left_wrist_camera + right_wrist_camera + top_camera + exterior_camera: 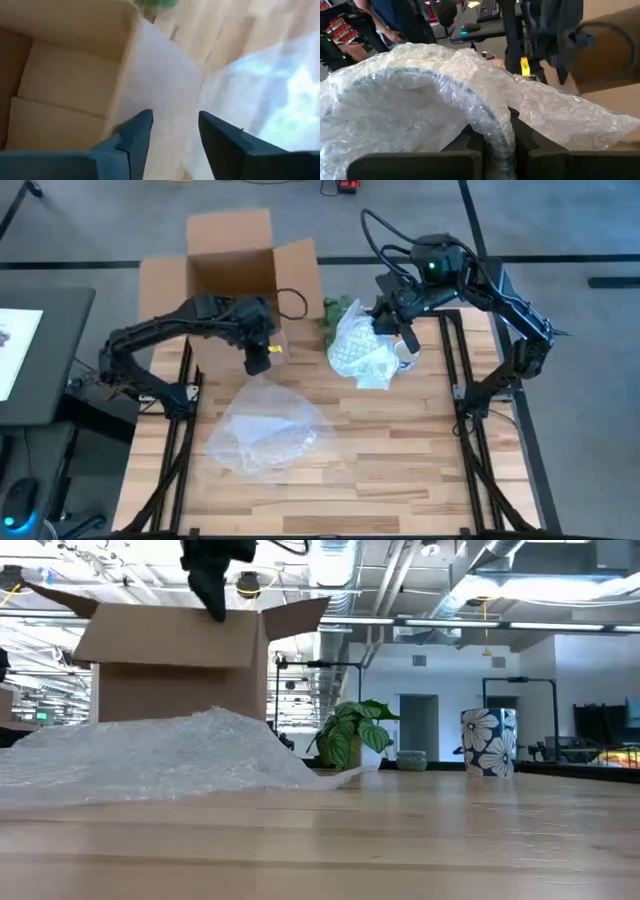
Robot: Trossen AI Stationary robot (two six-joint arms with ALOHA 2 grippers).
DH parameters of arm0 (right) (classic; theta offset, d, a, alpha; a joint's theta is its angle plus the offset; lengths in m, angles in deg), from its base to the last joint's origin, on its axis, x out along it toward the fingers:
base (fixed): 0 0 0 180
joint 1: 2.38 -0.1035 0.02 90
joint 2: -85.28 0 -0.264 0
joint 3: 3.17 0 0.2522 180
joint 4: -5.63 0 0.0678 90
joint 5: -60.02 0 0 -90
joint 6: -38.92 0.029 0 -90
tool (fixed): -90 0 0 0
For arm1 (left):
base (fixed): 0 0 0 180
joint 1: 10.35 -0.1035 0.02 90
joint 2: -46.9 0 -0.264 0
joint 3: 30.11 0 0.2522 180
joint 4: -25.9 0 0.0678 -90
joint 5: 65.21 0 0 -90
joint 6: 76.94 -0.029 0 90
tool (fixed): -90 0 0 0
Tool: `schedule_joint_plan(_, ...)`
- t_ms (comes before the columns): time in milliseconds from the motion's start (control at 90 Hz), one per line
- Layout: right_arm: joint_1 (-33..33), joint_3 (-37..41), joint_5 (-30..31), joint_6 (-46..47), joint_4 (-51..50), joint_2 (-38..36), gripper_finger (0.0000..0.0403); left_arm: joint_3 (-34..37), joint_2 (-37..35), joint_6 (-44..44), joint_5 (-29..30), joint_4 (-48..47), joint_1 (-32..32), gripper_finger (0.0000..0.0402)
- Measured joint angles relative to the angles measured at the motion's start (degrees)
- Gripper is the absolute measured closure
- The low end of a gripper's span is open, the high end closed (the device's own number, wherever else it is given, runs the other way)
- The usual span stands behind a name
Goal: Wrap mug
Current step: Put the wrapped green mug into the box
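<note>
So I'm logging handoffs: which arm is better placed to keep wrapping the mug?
The right. Its gripper is shut on the mug rim through the bubble wrap near the table's back, just right of centre. The left gripper hangs open and empty beside the cardboard box, above a spare wrap sheet.

place: open-plan lab/office | evidence: exposed ceiling ducts [400,580]; glass partitions [520,725]; desk keyboard [492,10]
</note>
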Motion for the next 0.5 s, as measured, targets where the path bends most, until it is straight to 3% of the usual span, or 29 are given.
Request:
schedule_joint_plan(311,0.0,0.0,0.3,1.5,0.3,0.0,0.0379,-9.5,-0.6,3.7,-1.1,-3.3,4.0,0.0264)
schedule_joint_plan(500,0.0,0.0,0.3,1.5,0.3,0.0,0.0379,-16.4,-0.6,-1.1,5.8,-5.5,3.4,0.026)
